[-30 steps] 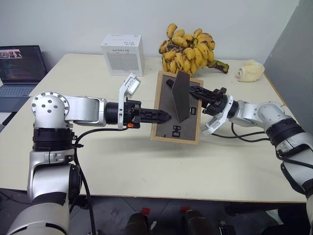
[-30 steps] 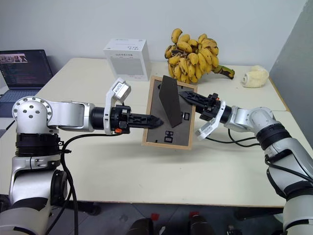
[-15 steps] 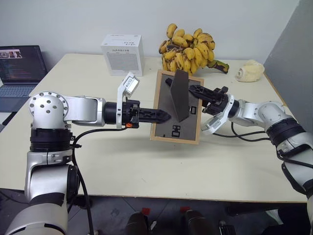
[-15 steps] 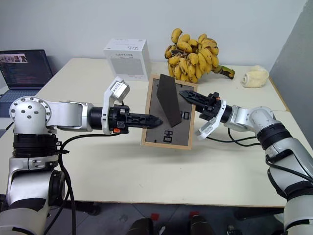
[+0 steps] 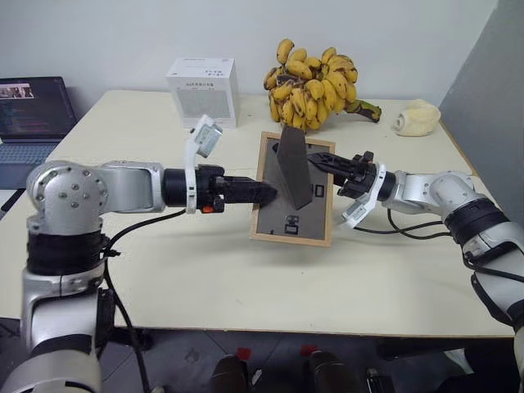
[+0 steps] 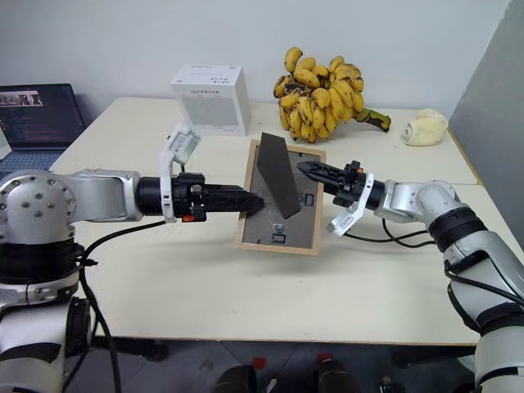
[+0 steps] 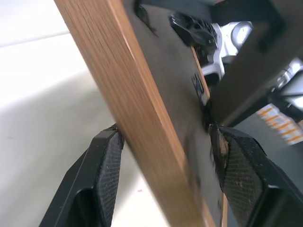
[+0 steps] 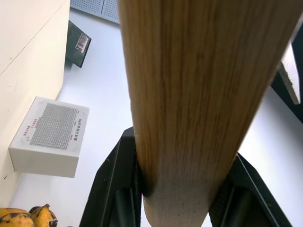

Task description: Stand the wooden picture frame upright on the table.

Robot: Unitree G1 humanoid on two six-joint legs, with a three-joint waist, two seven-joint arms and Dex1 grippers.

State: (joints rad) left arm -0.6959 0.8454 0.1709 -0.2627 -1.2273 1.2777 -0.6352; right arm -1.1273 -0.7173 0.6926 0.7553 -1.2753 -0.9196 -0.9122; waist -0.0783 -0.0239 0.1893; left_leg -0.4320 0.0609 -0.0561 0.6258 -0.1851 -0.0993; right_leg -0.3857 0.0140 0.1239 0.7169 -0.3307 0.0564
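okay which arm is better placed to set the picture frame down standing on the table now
The right. Its claw is clamped on the frame edge, seen in the right wrist view, while the left claw has its fingers spread around the opposite edge with a gap. The stand is folded out above the table.

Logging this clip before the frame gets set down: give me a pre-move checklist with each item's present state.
1. Right end effector clamped on the picture frame's edge: ok, fingers on both faces in the right wrist view.
2. Left end effector clear of the frame: not ok, fingers straddle its edge, one finger apart from it.
3. Stand folded out: ok.
4. Frame standing on the table: not ok, held tilted.
5. Landing spot free: ok; box and bananas sit farther back.
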